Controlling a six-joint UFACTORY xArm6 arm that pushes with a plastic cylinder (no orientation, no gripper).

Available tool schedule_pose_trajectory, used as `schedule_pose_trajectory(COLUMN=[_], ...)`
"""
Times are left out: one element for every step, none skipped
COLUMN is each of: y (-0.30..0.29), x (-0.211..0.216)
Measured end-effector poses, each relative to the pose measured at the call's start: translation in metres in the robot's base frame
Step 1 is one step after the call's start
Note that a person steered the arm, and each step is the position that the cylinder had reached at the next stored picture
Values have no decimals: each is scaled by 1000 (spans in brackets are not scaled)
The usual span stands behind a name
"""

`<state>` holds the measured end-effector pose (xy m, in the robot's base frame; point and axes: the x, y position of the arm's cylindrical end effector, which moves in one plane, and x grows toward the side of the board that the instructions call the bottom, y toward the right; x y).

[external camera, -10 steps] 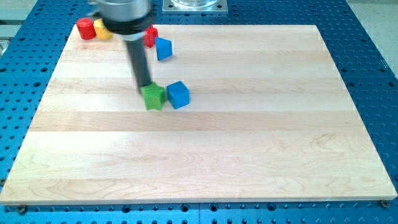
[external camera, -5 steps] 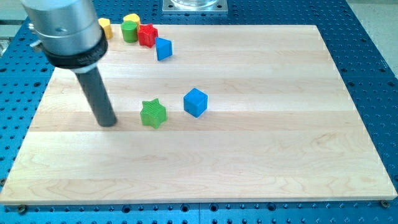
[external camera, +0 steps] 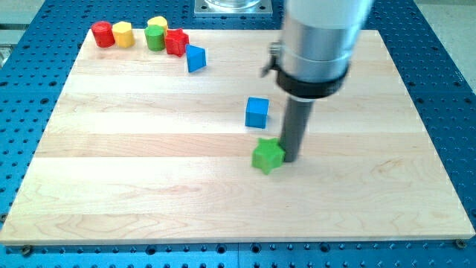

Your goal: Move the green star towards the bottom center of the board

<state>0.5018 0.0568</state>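
My tip touches green star on its right, upper side, placed to nudge it down-left toward surface bottom centre. Star sits mid-board. No pincer fitted.
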Motion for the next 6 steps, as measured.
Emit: schedule_pose_trajectory(y=[-57, -82, -128, -100, -43, -64], x=[-2, -32, -26, 1, 2, -4])
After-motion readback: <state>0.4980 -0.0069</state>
